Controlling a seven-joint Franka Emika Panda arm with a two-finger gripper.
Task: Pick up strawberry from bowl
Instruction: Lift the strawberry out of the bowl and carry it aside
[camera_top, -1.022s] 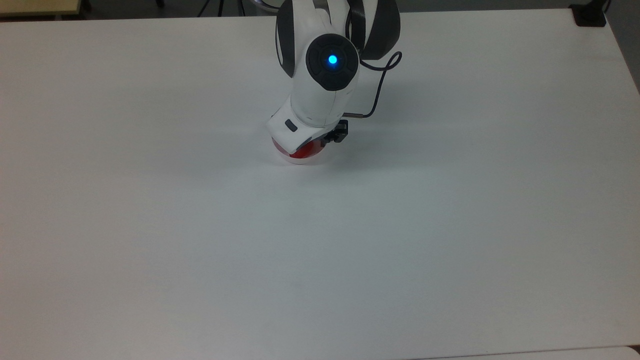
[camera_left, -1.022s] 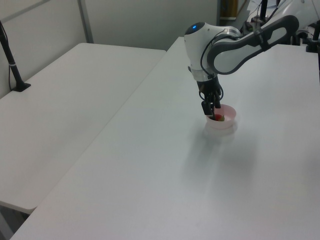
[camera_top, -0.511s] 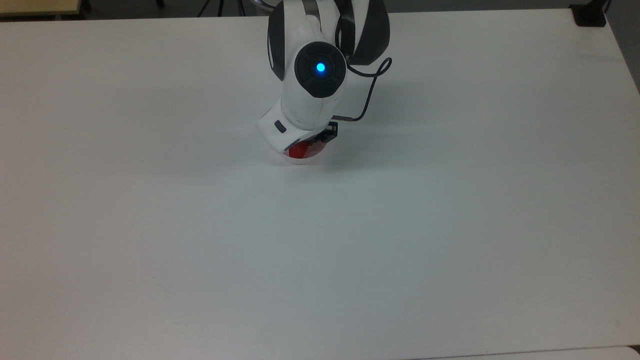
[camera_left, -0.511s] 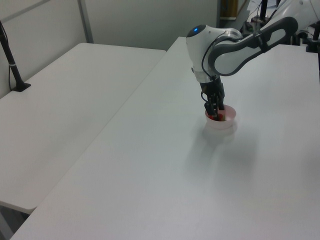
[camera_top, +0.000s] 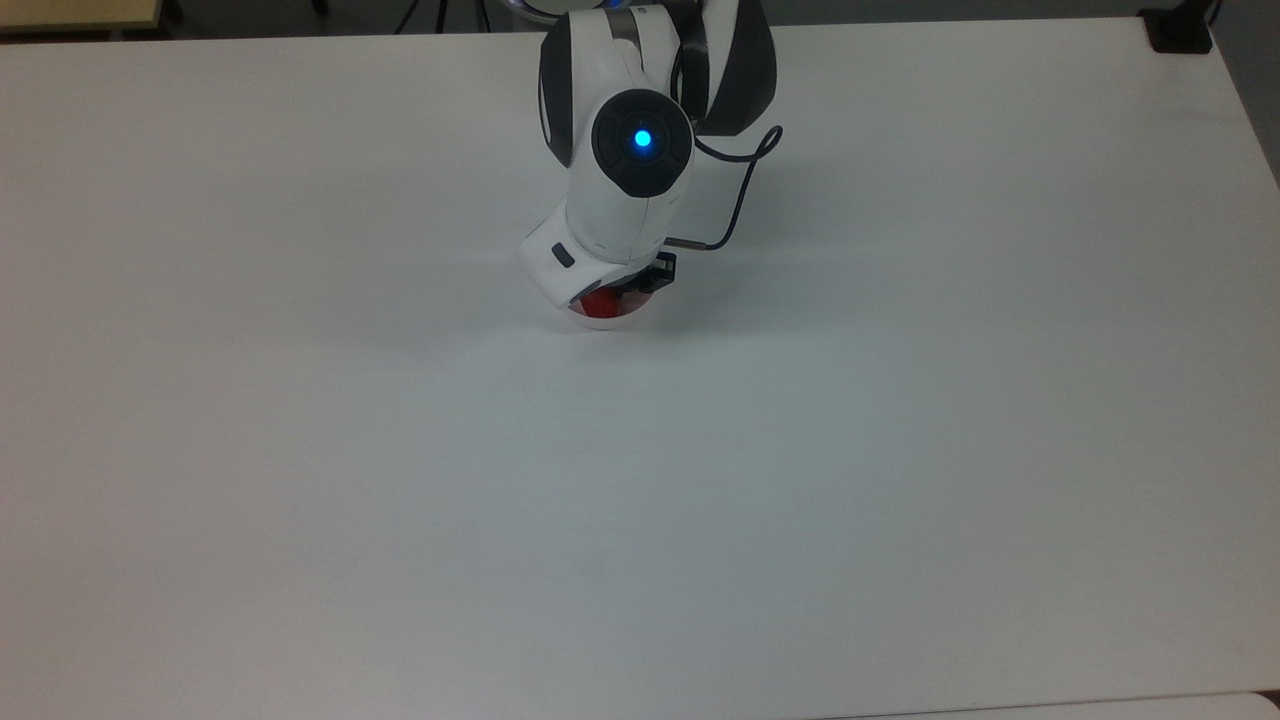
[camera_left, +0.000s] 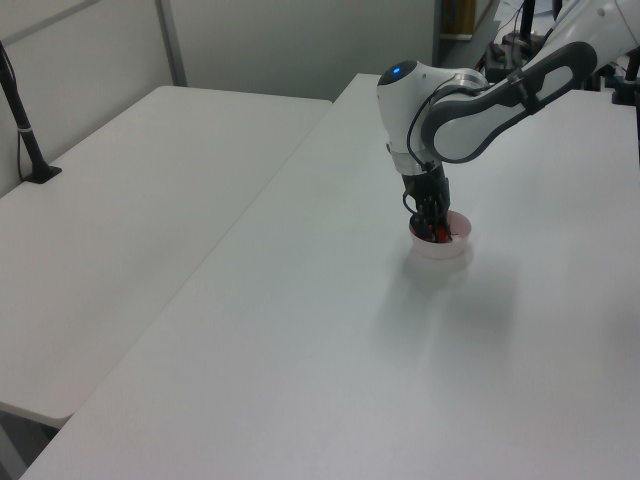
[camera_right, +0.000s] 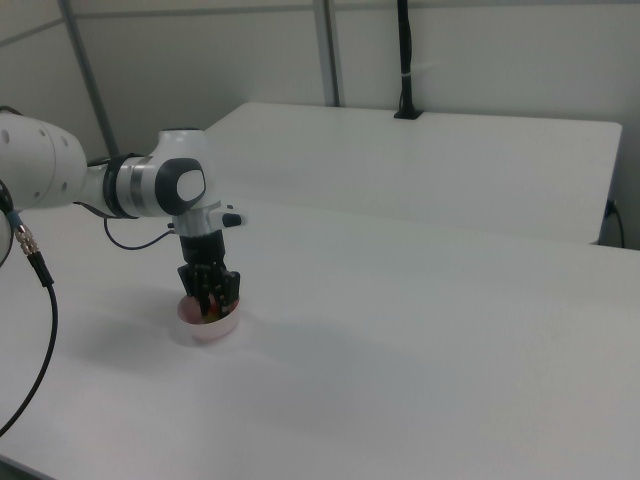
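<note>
Step in hand: grasp phase of the pick. The gripper (camera_right: 208, 305) is lowered into the bowl (camera_right: 226, 326), tips inside the rim, approx. vertical approach. The strawberry (camera_top: 600, 303) lies in the bowl; in the top view a red patch shows just under the wrist housing, and in the right view a red spot w/ a hint of green sits at the jaw tips. The bowl stands on the white counter (camera_top: 900, 450), well apart from every edge, nothing else near it.

Jaw state: apart, not shut together; how far, and whether they are closing, cannot tell. In the left view the gripper (camera_left: 432, 228) is a dark mass down in the bowl (camera_left: 455, 245); whether the jaws are already gripping the fruit is not resolvable.

Next move, as a judgement: if grip is not yet made, close on the fruit body, not the stem; then lift straight up, clear of the rim. The bowl is light plastic, so any side drag or tip contact w/ the wall could shift or tip it. The fruit is small and glossy; slip risk on closing.

Markings: no brand, label or text is readable on arm, bowl or counter. A blue indicator light (camera_top: 642, 139) glows on the arm's wrist cap.
</note>
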